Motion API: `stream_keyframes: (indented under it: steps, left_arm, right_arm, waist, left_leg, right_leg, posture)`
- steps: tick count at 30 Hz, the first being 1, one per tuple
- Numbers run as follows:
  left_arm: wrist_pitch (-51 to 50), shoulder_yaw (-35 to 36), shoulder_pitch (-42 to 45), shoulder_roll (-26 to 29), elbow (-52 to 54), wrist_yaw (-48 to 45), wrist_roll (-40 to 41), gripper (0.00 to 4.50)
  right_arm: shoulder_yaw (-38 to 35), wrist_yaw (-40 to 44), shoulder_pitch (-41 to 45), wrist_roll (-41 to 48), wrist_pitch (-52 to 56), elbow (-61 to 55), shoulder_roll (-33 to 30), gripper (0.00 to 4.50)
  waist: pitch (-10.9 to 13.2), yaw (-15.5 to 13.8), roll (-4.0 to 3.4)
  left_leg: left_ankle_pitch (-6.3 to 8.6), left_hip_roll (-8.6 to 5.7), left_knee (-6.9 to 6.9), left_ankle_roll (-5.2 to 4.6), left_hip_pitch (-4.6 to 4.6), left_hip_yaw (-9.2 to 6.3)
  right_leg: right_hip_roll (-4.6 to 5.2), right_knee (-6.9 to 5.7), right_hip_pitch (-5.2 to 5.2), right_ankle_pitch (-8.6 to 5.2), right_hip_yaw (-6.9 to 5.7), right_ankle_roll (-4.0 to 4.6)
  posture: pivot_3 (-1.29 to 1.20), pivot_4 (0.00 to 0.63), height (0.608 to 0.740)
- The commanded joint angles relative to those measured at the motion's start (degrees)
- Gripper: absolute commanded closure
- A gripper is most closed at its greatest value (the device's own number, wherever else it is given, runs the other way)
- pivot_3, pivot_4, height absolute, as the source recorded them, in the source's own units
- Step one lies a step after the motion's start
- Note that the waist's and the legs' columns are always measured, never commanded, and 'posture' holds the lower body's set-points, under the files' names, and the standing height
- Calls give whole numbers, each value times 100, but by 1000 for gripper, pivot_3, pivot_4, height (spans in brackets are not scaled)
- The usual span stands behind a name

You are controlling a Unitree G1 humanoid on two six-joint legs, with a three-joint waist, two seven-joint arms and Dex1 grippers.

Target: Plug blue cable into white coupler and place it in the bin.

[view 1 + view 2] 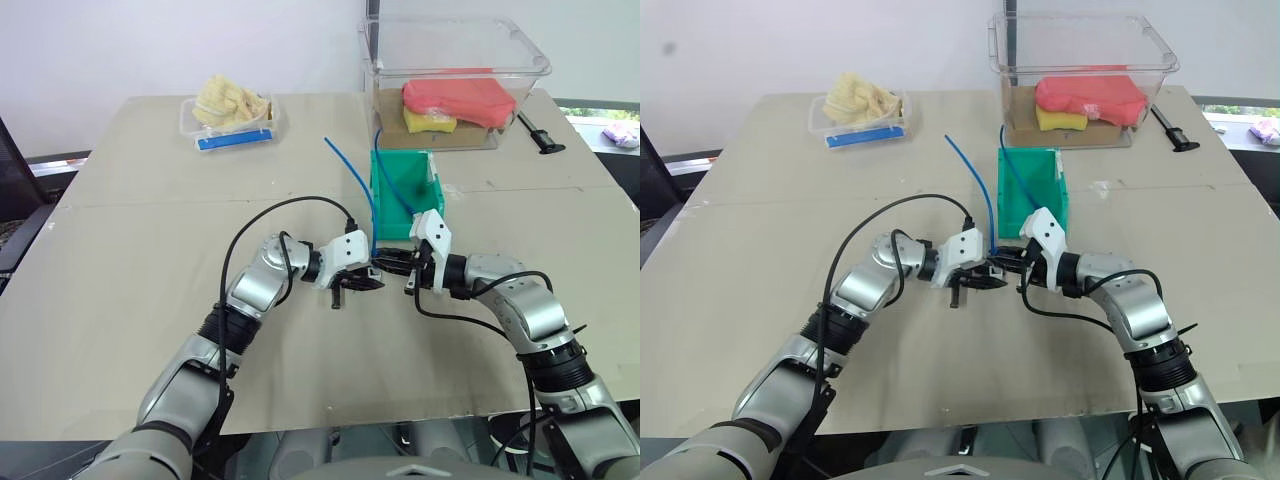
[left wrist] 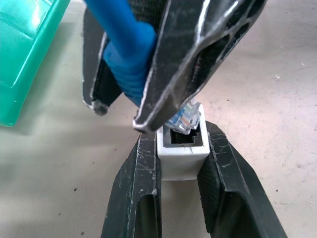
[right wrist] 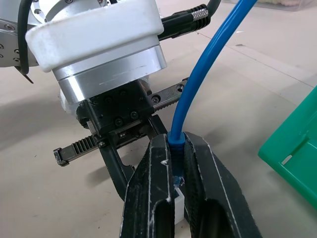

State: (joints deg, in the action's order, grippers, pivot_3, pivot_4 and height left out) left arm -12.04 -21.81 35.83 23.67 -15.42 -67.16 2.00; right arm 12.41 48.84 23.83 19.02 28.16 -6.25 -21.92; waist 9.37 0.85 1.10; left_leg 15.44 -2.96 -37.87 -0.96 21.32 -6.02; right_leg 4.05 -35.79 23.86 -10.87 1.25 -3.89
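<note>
Above the beige counter (image 1: 150, 250), left fingers (image 2: 143, 198) clamp the tiny white plastic coupler (image 2: 182, 156); right fingers (image 2: 178, 64) pinch the thin blue cable (image 2: 124, 44), plug at socket's mouth, unseated. Green plastic bin (image 1: 405, 195) waits just beyond.

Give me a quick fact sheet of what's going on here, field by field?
left gripper: shut on the coupler, socket facing the plug
right gripper: shut on the cable just behind its plug
plug: tip at the socket mouth, tilted, not seated
bin: green, just beyond the grippers; part of another cable lies inside
place: over the table
</note>
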Motion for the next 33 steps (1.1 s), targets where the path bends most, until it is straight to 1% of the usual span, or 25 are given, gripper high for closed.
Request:
stream_keyframes:
  steps: [1,18,33]
  left_arm:
    - [83,158,113,-9,162,-37,143,4114]
    - [203,95,23,82,159,-168,67,4114]
    - [280,24,-34,171,142,-257,-29,4114]
  right_arm:
    - [-141,-81,13,-19,-128,-10,5,4500]
    - [-85,22,50,-126,-451,118,-34,4500]
    - [-26,21,95,-43,-429,62,217,4500]
  waist:
    - [0,0,0]
    - [3,1,-1]
    - [3,2,-2]
  left_leg:
    - [0,0,0,0,0,0]
    - [0,0,1,0,0,0]
    - [0,0,1,0,0,0]
  right_leg:
    - [0,0,0,0,0,0]
    - [0,0,1,0,0,0]
    - [0,0,2,0,0,0]
  posture:
    - [0,150,740]
    - [0,150,740]
    - [0,150,740]
